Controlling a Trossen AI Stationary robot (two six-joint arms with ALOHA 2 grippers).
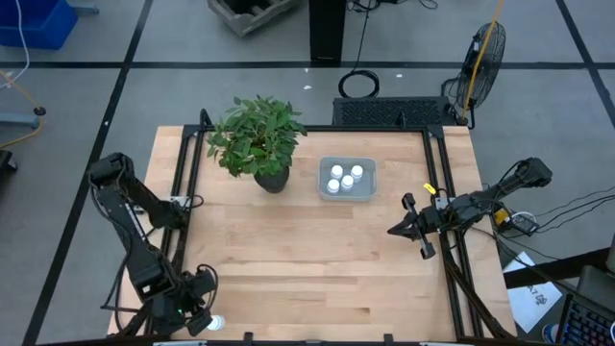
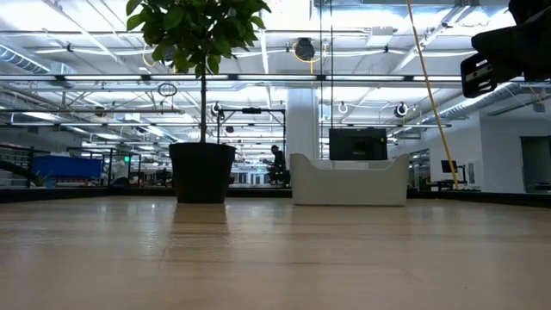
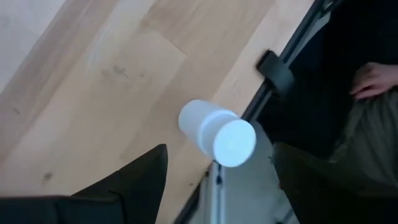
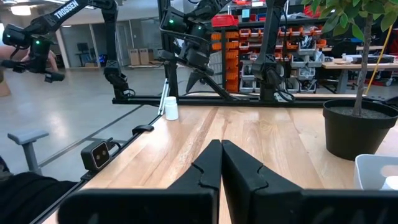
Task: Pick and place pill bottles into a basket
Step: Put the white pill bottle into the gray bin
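Observation:
One white pill bottle [image 3: 217, 132] stands upright at the table's near left edge; it also shows in the high view [image 1: 213, 324] and the right wrist view [image 4: 171, 107]. My left gripper [image 3: 221, 152] hangs above it, open, one finger on either side, apart from it. Several more white bottles [image 1: 344, 179] stand in the pale basket [image 1: 369, 190], right of the plant pot. My right gripper [image 4: 221, 163] is shut and empty above the table's right side [image 1: 399, 229].
A potted plant [image 1: 259, 144] in a dark pot [image 2: 202, 172] stands left of the basket [image 2: 349, 179]. Black rails [image 1: 444, 192] run along the table's sides. A person's hand [image 3: 373, 78] shows beyond the near edge. Bare wood [image 1: 307, 269] lies in the middle.

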